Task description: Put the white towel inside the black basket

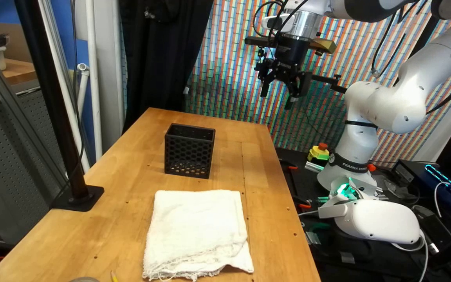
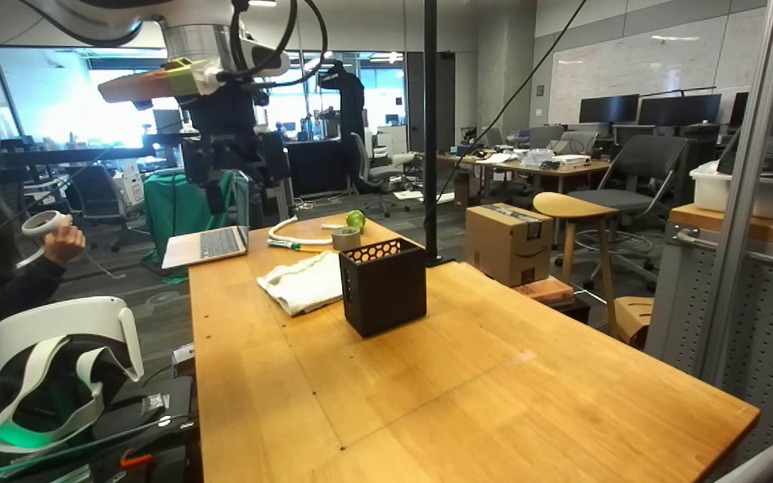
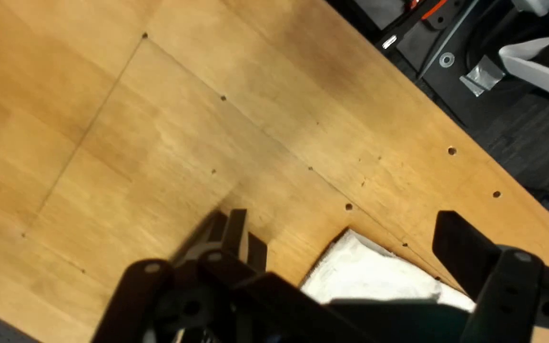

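In an exterior view the wooden table (image 1: 264,196) is running from near to far, with the white robot arm (image 1: 390,102) standing off its right side. White towel (image 1: 198,231) is lying flat, near edge frayed, on the near part. Gripper (image 3: 343,228) is hanging well above the table, jaws standing wide apart, holding nothing. Black basket (image 1: 189,152) is standing upright on the towel's far side, apart from it.

wooden table (image 1: 274,235) | black basket (image 1: 189,152): upright | white towel (image 1: 198,229): flat, near basket | black pole stand (image 1: 54,100) | tape roll (image 2: 346,240)
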